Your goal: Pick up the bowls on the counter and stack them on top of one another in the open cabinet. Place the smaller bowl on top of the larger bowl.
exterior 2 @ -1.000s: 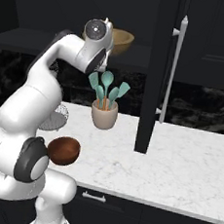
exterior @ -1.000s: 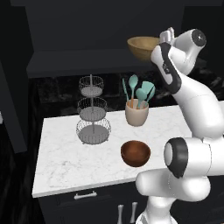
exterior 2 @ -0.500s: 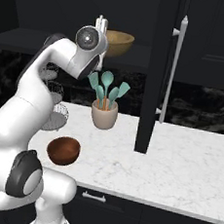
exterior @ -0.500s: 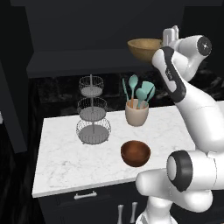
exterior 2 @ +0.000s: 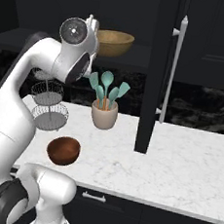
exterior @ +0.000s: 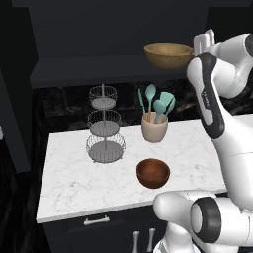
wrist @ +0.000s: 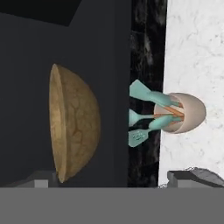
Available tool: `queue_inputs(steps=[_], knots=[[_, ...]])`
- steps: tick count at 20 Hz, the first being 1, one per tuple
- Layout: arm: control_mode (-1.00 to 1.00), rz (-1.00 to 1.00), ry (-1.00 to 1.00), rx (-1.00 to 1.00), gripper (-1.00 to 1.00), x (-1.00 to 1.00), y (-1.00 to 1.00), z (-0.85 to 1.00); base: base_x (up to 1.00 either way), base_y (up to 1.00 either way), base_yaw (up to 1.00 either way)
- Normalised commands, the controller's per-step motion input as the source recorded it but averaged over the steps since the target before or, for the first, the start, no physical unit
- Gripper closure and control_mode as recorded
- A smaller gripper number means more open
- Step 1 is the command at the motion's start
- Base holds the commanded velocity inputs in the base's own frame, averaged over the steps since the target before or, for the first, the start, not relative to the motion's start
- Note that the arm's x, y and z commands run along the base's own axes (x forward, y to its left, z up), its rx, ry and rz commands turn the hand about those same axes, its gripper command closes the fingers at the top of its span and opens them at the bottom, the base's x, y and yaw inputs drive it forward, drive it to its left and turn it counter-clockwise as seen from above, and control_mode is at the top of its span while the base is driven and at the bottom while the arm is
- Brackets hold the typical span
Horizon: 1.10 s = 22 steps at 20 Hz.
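While the gripper [exterior: 203,42] hangs level with the open cabinet [exterior: 99,64], its fingers spread apart and holding nothing, the larger bowl [exterior: 169,55], wide, matte tan and grained, sits on the dark shelf board just beside it. Below, the smaller bowl [exterior: 153,172], glossy reddish-brown, rests on the counter [exterior: 74,178] of veined white marble, near a beige cup [exterior: 154,130] of teal utensils and a three-tier wire stand [exterior: 104,131].
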Motion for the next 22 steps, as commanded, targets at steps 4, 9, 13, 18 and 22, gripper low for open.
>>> queue_inputs(steps=[4,9,13,18,22], knots=[[-1.0,0.17,0.18,-0.03,-1.0,-1.0,0.0,-0.43,0.0,0.0,0.0],[-1.0,0.28,0.12,-0.04,-1.0,-0.88,0.03,-0.75,0.0,0.0,0.0],[-1.0,0.36,0.27,-0.06,-1.0,-0.46,0.19,-0.64,0.0,0.0,0.0],[-1.0,0.3,0.23,-0.17,-1.0,-0.36,0.51,-0.8,0.0,0.0,0.0],[-1.0,0.24,0.26,-0.13,-1.0,-0.11,0.26,-0.56,0.0,0.0,0.0]])
